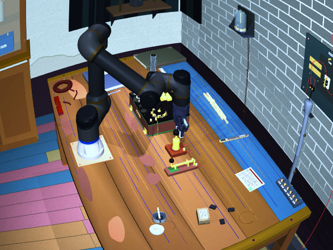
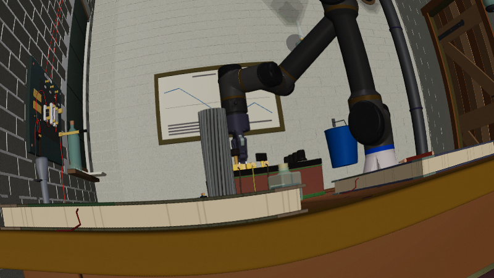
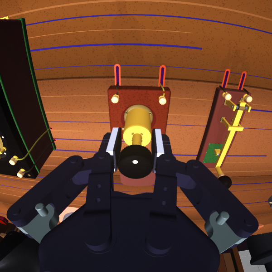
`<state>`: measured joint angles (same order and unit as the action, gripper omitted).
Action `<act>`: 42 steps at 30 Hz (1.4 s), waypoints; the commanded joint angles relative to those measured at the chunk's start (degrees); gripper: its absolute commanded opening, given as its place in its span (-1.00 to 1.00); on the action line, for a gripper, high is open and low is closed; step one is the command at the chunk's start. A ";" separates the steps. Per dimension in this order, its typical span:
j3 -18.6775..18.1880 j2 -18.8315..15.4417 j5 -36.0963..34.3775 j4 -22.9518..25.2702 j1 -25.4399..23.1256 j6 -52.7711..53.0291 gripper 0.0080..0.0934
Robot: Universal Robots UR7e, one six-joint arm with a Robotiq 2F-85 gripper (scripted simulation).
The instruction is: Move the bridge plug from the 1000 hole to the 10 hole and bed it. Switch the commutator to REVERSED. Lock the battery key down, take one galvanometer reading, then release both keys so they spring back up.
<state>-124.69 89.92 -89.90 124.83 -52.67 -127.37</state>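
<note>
My gripper [image 1: 179,131] [image 3: 135,149] is closed around the black knurled knob [image 3: 135,162] [image 1: 176,132] of the battery key, a brass cylinder [image 1: 176,143] [image 3: 137,124] standing on a red square base [image 1: 176,150]. The second key, a brass lever [image 3: 229,137] with a black knob [image 1: 171,161], lies on a long red base [image 1: 183,168] just nearer the table front. The dark bridge box [image 1: 150,114] with its brass fittings sits behind me, partly hidden by the arm.
The bridge box's green-trimmed edge [image 3: 38,101] stands close on my left. A grey ribbed cylinder [image 2: 217,152] rises at the far end of the table. A printed card [image 1: 249,179], a terminal strip [image 1: 290,192] and small blocks [image 1: 203,215] lie toward the near end.
</note>
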 commanded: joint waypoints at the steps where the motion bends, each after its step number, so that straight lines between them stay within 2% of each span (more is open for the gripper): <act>1: -0.04 -0.06 -0.10 0.10 0.04 0.01 -1.00; 42: -0.71 -0.53 -0.10 1.25 -0.01 0.05 -1.00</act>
<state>-125.32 89.47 -89.93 126.13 -52.69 -127.32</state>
